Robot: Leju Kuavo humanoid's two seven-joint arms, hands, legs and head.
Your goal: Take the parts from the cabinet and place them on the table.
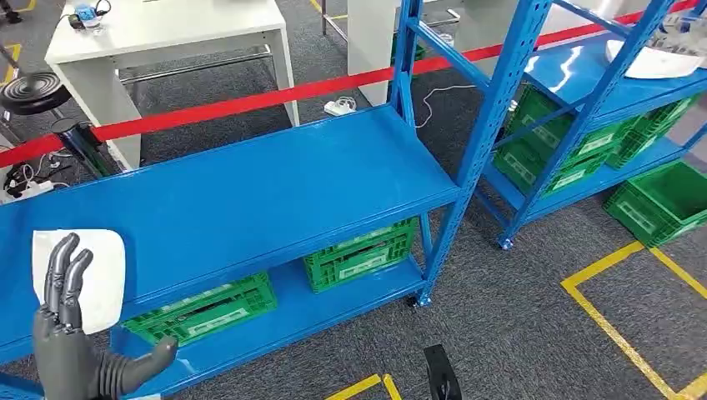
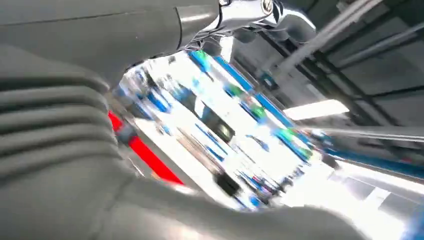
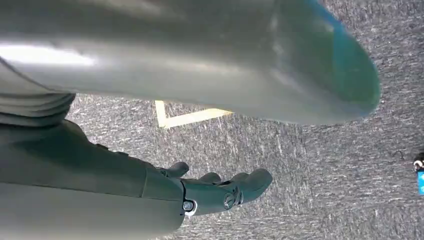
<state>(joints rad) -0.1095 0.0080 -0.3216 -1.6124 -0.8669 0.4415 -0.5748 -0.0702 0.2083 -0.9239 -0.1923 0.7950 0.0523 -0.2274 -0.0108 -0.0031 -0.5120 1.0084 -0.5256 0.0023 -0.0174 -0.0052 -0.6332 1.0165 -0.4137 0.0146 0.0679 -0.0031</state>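
Observation:
A flat white part point(image 1: 104, 279) lies on the near blue rack's middle shelf point(image 1: 275, 192), at its left end. My left hand point(image 1: 71, 337) is raised in front of it with fingers straight up and thumb spread, holding nothing; whether it touches the part I cannot tell. In the blurred left wrist view the grey ribbed cover of the left hand point(image 2: 55, 145) shows. My right hand point(image 3: 220, 192) hangs over the grey carpet with fingers stretched out and empty. Another white part point(image 1: 663, 60) lies on the far right rack's shelf. The white table point(image 1: 167, 33) stands behind the rack.
Green crates point(image 1: 358, 254) point(image 1: 204, 308) sit on the bottom shelf, and several more fill the right rack point(image 1: 575, 154). A red barrier strip point(image 1: 250, 102) runs behind the racks. Yellow floor lines point(image 1: 617, 325) mark the carpet at right. A black stool point(image 1: 33, 92) stands at far left.

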